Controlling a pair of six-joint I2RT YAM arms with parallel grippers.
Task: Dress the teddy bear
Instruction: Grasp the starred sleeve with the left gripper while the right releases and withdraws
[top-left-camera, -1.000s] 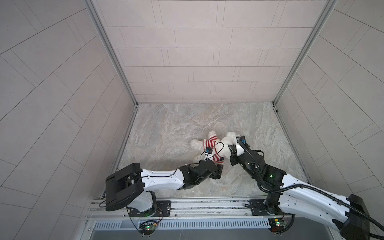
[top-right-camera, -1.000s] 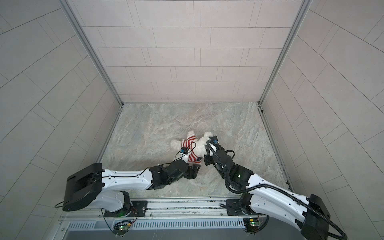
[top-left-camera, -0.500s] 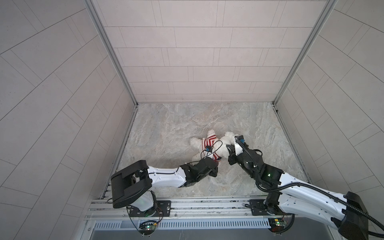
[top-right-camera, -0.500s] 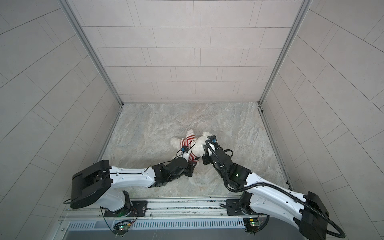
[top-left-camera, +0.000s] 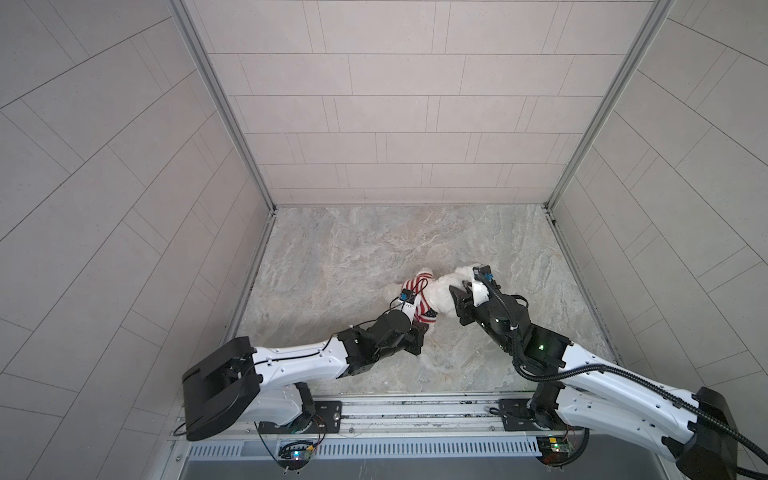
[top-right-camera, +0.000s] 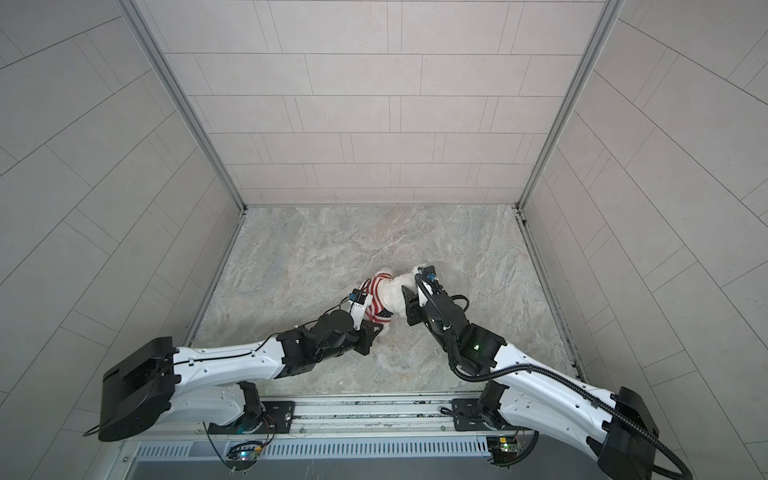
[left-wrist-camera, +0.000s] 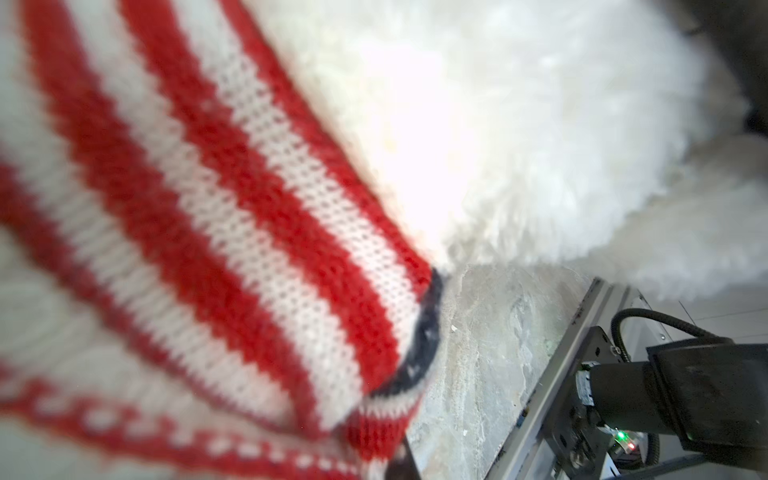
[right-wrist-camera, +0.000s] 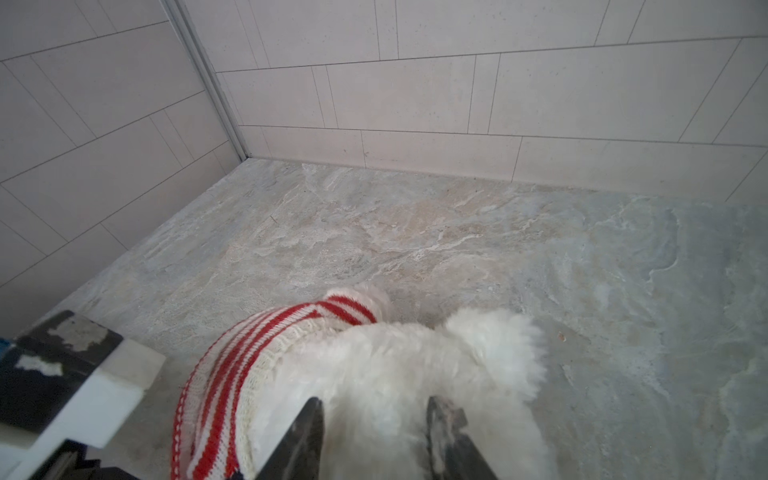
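One teddy bear (right-wrist-camera: 395, 361), one sweater (right-wrist-camera: 257, 345), two pincers (top-left-camera: 426, 326) (right-wrist-camera: 374, 411).

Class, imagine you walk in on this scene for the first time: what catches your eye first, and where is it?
A fluffy white teddy bear lies near the middle of the marble tabletop, with a red-and-white striped sweater around its body. Both arms crowd in from the near edge: the left gripper is shut on the sweater's hem, and the right gripper has its jaws apart on either side of the bear's fur.

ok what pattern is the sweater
The sweater is red-and-white striped with a dark hem, clearest in the left wrist view.
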